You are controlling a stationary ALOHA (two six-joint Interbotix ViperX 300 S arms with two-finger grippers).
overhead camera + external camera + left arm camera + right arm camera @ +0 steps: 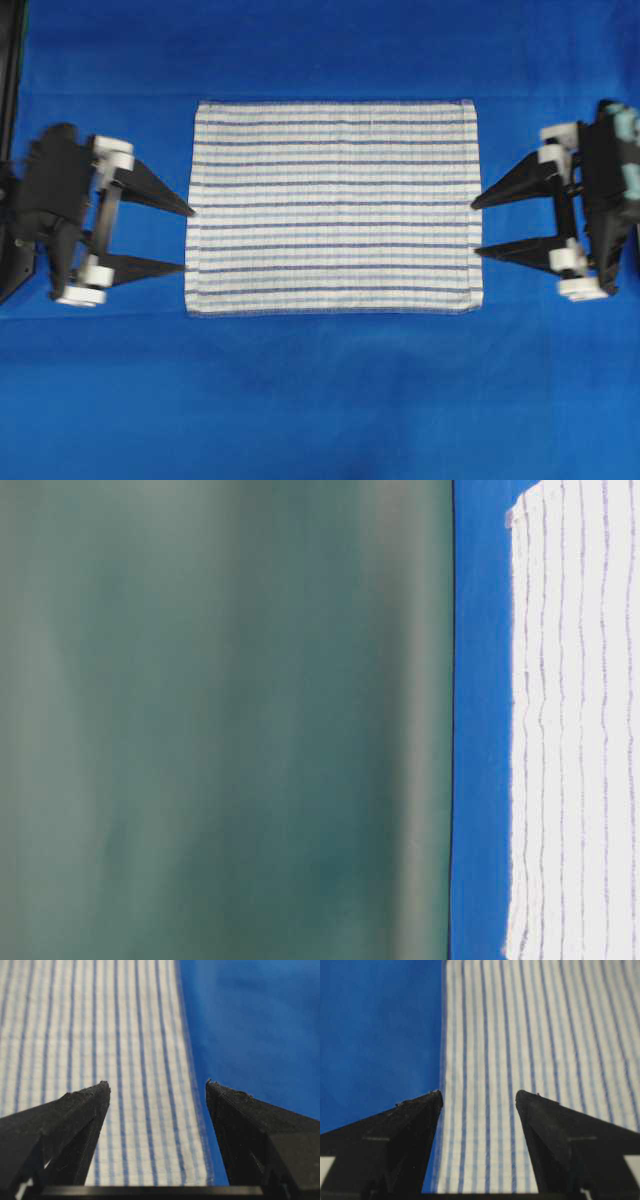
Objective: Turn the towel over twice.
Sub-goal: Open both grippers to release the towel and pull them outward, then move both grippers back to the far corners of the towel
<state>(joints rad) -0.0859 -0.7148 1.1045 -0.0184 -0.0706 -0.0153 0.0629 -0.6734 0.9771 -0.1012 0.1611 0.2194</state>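
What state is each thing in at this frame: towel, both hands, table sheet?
towel: spread flat, unfolded, nothing holding it.
left hand: open, empty, tips at the towel's left edge.
right hand: open, empty, tips at the towel's right edge.
table sheet: smooth, lying under the towel.

From my station I saw the towel point(333, 206) spread flat and fully open in the middle of the table point(330, 400), a white woven rectangle lying with its long sides across my overhead view. Thin dark-blue and light-blue stripes ran along its length, from one short edge to the other. Its hemmed edges lay straight, with only a slight waviness along the short sides, and the corners were square. I could make out no fold or wrinkle anywhere on its surface.
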